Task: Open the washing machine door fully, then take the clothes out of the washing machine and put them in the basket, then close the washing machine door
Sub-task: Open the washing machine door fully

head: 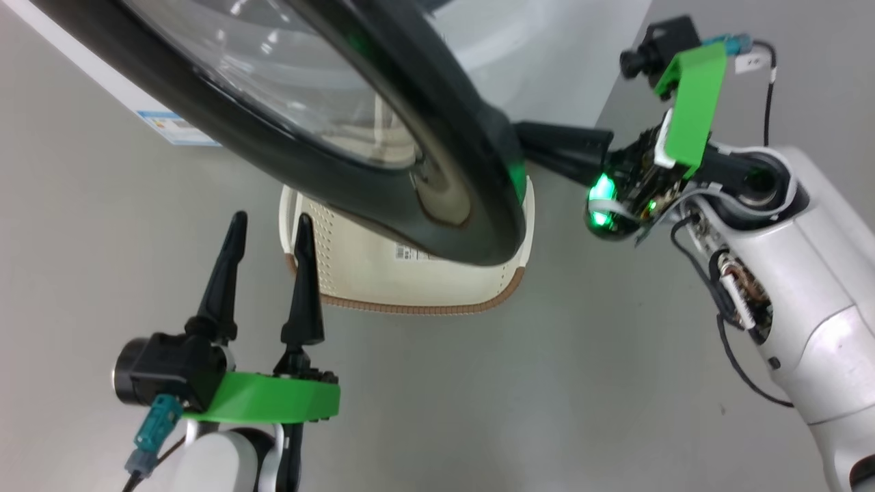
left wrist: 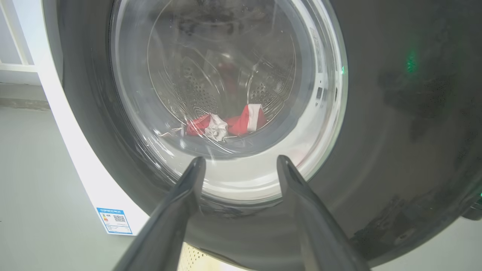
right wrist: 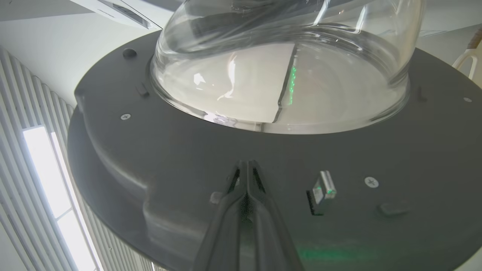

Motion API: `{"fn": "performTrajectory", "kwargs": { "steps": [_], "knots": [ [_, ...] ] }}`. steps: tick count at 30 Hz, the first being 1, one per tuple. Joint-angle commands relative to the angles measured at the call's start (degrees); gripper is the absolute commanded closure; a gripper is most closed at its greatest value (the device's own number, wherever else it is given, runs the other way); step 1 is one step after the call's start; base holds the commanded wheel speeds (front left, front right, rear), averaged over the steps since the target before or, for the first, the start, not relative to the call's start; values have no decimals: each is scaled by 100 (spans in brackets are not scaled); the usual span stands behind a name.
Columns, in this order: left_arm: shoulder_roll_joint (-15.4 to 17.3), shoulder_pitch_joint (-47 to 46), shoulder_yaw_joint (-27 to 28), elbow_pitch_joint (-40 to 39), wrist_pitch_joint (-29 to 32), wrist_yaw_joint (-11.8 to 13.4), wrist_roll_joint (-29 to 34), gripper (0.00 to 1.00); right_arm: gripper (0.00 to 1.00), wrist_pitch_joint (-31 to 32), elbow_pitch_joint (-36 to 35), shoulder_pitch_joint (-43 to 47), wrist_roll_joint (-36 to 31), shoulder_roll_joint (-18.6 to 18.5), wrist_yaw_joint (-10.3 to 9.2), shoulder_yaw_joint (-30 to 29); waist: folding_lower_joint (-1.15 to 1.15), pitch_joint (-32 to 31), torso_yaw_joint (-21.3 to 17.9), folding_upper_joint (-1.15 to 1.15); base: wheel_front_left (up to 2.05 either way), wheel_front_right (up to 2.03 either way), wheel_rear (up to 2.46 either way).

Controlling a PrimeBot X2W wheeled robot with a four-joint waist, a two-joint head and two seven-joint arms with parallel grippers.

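The right gripper (right wrist: 246,165), jaws shut, touches the inner face of the round black-rimmed glass door (head: 307,174); a steady outward push along its arc should open it fully. The left gripper (head: 270,219) hovers open and empty. The red-and-white fabric clothes (left wrist: 241,122) lie in the steel drum (left wrist: 196,90).

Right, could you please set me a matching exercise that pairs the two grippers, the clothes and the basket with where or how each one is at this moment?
Things
1. left gripper
2. right gripper
3. clothes
4. basket

Places or states
A. on the floor, partly hidden under the washing machine door
B. shut, tips at the door's dark inner face
C. open, holding nothing
D. lying in the drum, seen through the door glass

Pairs: 1-C; 2-B; 3-D; 4-A
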Motion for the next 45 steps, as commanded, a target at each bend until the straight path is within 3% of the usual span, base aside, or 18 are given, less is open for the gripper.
{"fn": "performTrajectory", "kwargs": {
  "steps": [1,24,45],
  "knots": [
    [99,138,207,-107,-44,10,40,0,100,57,-218,54,36,167,47,20,0,-267,119,0,0,0,0],
    [99,938,402,-104,-44,27,4,0,100,58,-21,791,-55,413,47,522,0,-1431,940,0,0,0,0],
    [99,1158,356,-1,-44,23,-143,0,100,22,430,1010,-217,618,47,790,0,-1750,1799,0,0,0,0]
  ]
}}
